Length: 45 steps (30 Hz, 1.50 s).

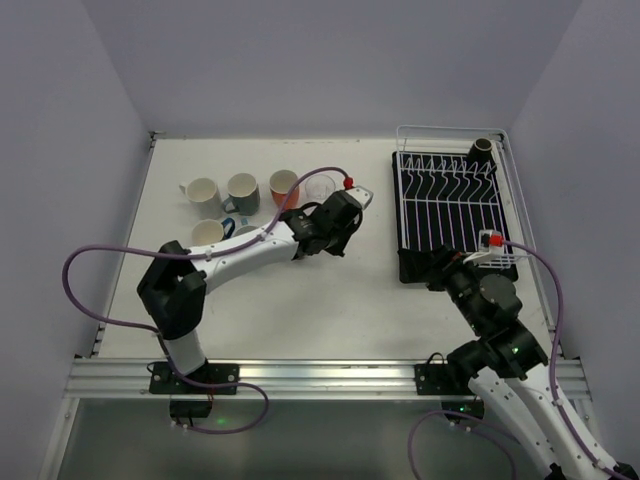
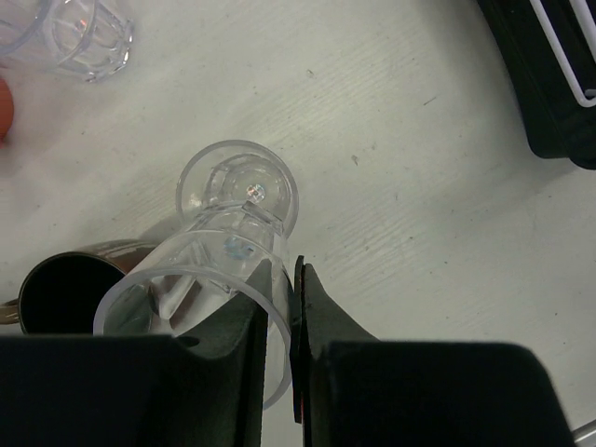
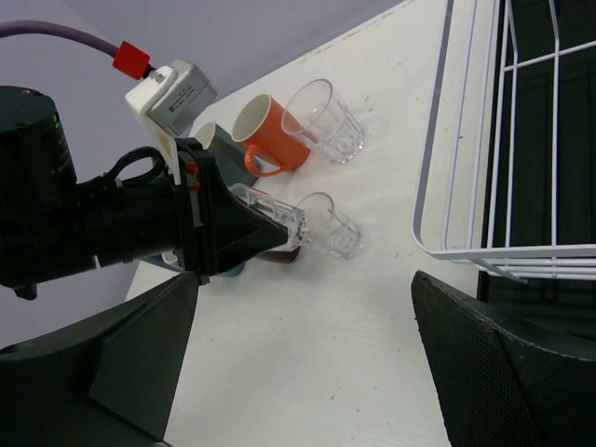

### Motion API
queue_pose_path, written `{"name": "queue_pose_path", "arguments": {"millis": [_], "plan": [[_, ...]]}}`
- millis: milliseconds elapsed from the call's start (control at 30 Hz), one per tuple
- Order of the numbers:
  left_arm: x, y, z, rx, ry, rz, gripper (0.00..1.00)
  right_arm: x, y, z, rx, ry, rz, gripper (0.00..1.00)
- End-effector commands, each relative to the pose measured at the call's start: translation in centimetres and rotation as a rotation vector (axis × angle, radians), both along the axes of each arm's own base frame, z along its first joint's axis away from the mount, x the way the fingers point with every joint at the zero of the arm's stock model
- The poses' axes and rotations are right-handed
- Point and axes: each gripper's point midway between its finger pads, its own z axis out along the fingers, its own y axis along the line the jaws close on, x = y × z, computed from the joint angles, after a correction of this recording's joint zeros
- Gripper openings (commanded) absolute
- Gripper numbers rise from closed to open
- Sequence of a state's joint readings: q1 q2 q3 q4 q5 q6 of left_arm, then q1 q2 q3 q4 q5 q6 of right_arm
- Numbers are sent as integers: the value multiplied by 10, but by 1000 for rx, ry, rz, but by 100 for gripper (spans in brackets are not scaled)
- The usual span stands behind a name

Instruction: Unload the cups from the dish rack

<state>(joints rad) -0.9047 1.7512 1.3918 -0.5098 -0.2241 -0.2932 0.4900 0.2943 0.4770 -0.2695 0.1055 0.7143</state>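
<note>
Table (image 1: 300, 300): left jaws clamp tilted glass (image 2: 223, 247), well apart from dish rack (image 1: 452, 205)

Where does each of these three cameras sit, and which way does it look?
Top external: above, behind the bases, looking down on table, dish rack, left arm, right arm.
Left wrist: on left arm, looking down past its fingers at the pinched clear glass.
Right wrist: on right arm, looking between its open fingers at the left gripper.
Shared: both wrists show that glass.

Left hand (image 2: 279, 312) hides part of the brown mug (image 2: 54, 291).
</note>
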Motion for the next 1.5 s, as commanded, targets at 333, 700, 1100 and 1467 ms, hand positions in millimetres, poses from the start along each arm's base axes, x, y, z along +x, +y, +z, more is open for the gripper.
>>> {"name": "queue_pose_path", "arguments": {"millis": [333, 700, 1100, 1467], "plan": [[28, -10, 13, 58, -92, -2, 0, 3, 0, -5, -12, 6, -6, 99], [32, -13, -10, 106, -62, -8, 0, 2, 0, -9, -8, 9, -7, 99], [37, -10, -14, 149, -60, 4, 36, 2, 1, -11, -8, 12, -2, 99], [44, -14, 48, 40, -150, 36, 64, 10, -7, -2, -45, -11, -51, 97]]}}
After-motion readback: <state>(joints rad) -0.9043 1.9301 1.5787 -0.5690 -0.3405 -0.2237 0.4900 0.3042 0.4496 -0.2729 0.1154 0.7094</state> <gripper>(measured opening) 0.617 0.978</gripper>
